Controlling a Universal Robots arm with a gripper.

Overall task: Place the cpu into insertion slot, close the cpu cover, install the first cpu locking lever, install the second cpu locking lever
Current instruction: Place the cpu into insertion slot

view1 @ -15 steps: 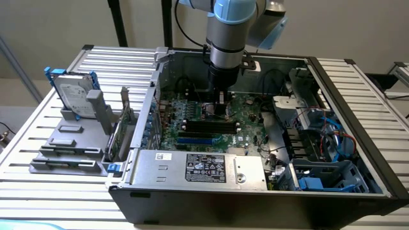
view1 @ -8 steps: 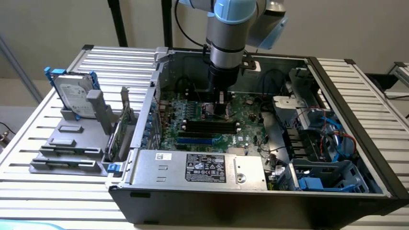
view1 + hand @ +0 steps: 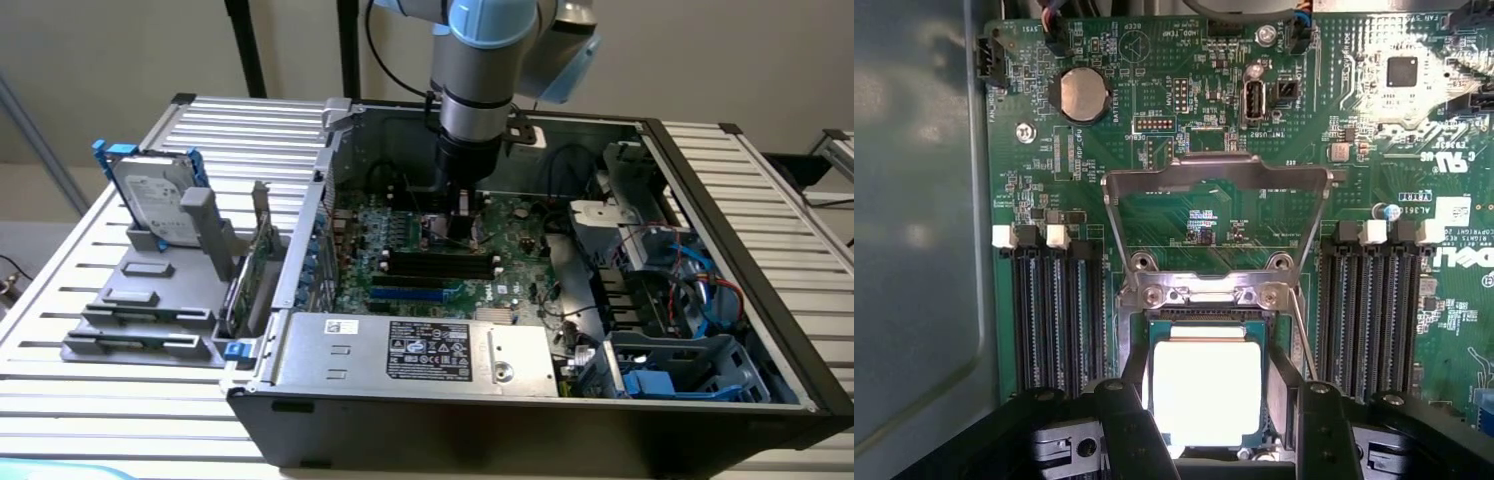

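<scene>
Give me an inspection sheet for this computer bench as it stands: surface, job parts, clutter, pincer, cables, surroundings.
Surface: slatted metal table carrying an open computer case.
Job's things: cpu lying in the insertion slot; cpu cover raised open.
Clutter: hard drive standing in a grey rack; labelled grey box inside the case.
Grippers: pincer open, one finger on each side of the cpu; contact cannot be told.
Cables: blue and red wires at the exterior view's right of the case.
Surroundings: pale wall and black posts behind the table.
</scene>
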